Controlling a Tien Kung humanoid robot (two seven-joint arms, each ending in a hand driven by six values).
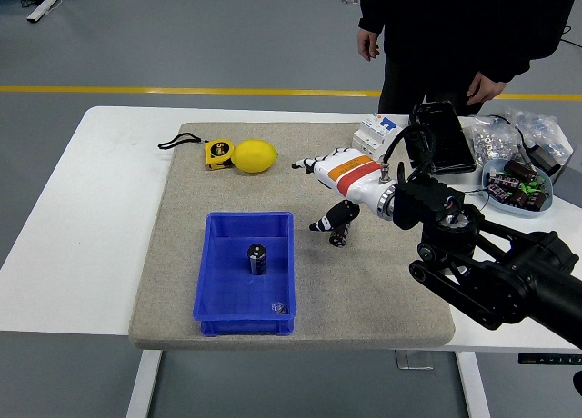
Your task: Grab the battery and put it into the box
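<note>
Battery (257,258) upright inside blue box (221,302), mid-floor; placement judged done. Right hand (333,189) over mat (182,254) right of box, fingers spread, empty. Next, likely: reach for second dark cylinder (339,235) beneath thumb. Unclear: small object in box's near-right corner; left arm out of frame.

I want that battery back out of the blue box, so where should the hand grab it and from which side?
The battery stands upright near the middle of the blue box, clear of the walls. Probably best to come straight down with the right hand and pinch its round sides just below the top cap; the walls block a sideways reach.
</note>
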